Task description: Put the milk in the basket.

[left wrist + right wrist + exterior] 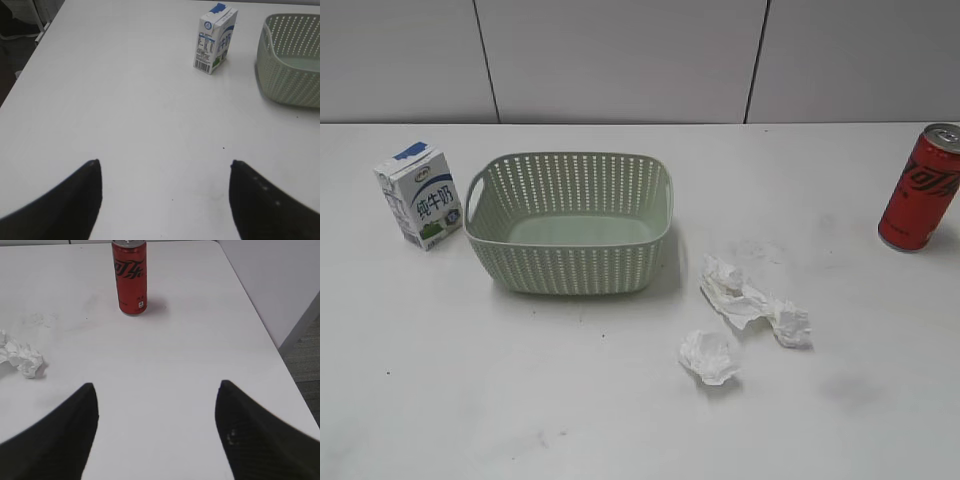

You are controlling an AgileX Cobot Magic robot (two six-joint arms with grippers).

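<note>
Both grippers wide open, holding nothing.
Left gripper (166, 172) and right gripper (157, 395) above bare table; milk (419, 195) upright, left of basket (570, 258).

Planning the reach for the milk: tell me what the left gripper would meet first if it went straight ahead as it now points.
The left gripper, jaws open, faces bare table. Straight ahead looks free; the milk stands slightly right of that line, the basket farther right. Depth is uncertain.
</note>
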